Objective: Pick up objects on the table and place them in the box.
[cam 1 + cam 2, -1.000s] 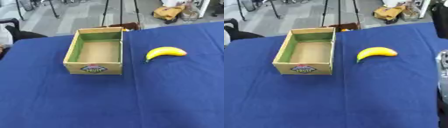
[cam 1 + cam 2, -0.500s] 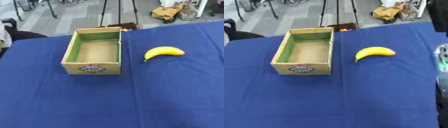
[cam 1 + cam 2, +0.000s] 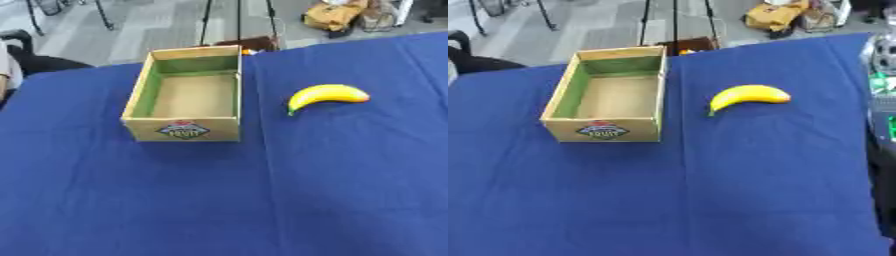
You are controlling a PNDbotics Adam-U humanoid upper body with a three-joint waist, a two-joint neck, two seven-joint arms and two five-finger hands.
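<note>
I see no fingers, state unknown; curved yellow banana (image 3: 325, 95) lies crosswise, right of open cardboard box (image 3: 185, 96) (right arm (image 3: 881, 120) nearer).

This looks like a lab or workshop floor rather than a home. The bench (image 3: 219, 200) is draped in plain blue cloth, and beyond its far edge lies grey floor (image 3: 157, 30) with thin black stand legs (image 3: 238, 20) planted on it. A brown bag (image 3: 337, 15) sits on the floor farther back, and silver robot hardware (image 3: 882, 55) shows at the right edge.
</note>
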